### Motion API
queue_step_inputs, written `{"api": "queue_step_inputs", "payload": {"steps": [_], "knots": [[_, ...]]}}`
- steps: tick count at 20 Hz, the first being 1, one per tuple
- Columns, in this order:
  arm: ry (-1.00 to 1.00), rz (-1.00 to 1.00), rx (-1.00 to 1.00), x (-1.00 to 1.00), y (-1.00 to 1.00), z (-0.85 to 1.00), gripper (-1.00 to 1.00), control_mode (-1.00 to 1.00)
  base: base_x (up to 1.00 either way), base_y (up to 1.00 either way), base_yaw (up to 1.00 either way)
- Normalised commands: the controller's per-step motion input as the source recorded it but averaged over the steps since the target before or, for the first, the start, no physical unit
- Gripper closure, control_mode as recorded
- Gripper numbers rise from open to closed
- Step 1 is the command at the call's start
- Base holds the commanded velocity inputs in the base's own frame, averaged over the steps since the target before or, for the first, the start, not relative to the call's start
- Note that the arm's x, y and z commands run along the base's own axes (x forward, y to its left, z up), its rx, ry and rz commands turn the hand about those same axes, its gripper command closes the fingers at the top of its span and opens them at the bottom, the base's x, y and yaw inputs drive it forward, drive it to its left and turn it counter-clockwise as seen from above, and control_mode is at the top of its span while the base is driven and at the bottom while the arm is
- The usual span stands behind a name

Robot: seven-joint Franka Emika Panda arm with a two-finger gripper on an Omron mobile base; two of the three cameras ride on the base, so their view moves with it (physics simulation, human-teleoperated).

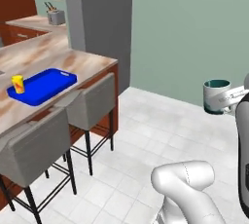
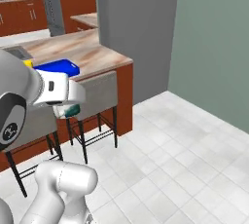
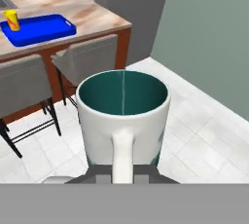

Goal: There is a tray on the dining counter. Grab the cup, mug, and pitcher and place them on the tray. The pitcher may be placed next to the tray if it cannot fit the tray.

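My gripper is shut on the white mug with the dark teal inside. It holds the mug upright by its handle, in the air over the tiled floor, well right of the dining counter. In the hand view the mug is close up, with its handle between my gripper's fingers. The blue tray lies on the counter, and the yellow cup stands upright in its left end. The hand view has the tray and cup at its upper left. The pitcher is out of view.
Two grey stools stand along the counter's near side. A grey pillar rises at the counter's far end beside a green wall. A toaster sits on the back counter. Open tiled floor lies between me and the stools.
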Motion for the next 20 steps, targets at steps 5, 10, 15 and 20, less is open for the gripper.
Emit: {"api": "queue_step_inputs", "payload": {"steps": [5,10,15,20], "knots": [[0.0,0.0,0.0,0.0,0.0,0.0,1.0,1.0,0.84,-0.63,0.38],[0.0,0.0,0.0,0.0,0.0,0.0,1.0,1.0,0.74,-0.5,0.38],[0.0,0.0,0.0,0.0,0.0,0.0,1.0,1.0,0.53,-0.22,0.37],[0.0,0.0,0.0,0.0,0.0,0.0,1.0,1.0,0.45,0.0,0.36]]}}
